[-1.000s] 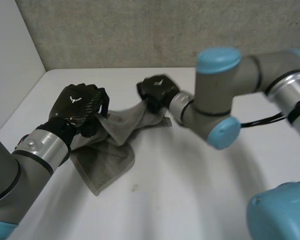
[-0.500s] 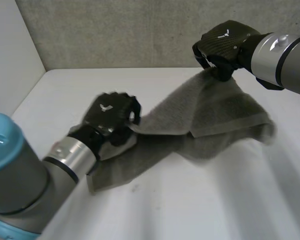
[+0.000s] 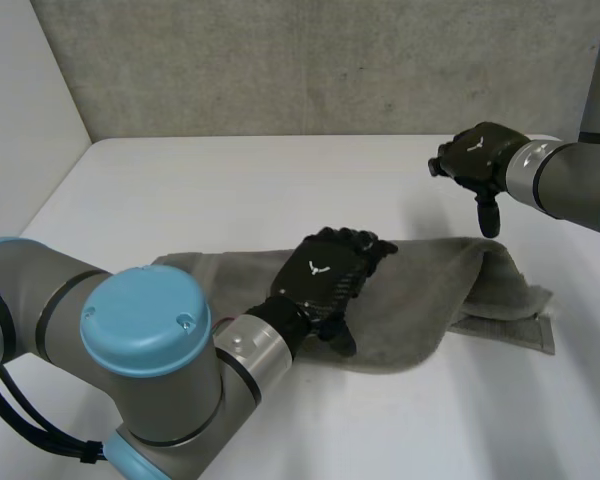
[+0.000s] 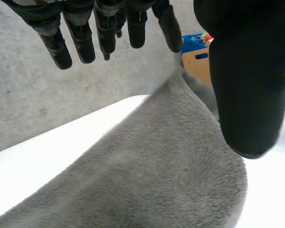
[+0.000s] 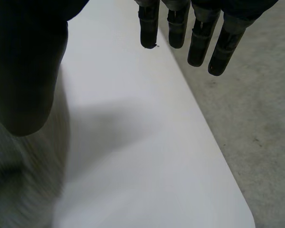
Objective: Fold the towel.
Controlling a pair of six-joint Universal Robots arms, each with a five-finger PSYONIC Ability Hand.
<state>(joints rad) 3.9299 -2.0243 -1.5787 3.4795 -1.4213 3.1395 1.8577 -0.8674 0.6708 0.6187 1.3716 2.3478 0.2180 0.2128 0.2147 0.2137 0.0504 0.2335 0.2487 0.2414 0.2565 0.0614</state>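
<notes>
The towel (image 3: 430, 290) was soft, light and limp; best grasped at a corner. The left hand (image 3: 325, 280), fingers straight, lay over its middle. The right hand (image 3: 480, 160) hung clear of it, fingers straight, empty.

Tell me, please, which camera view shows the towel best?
The head view: the towel shows almost whole, with the left hand over its middle and the right hand raised near one end. The left wrist view gives a close patch under the palm; the right wrist view catches a strip beside the thumb.
</notes>
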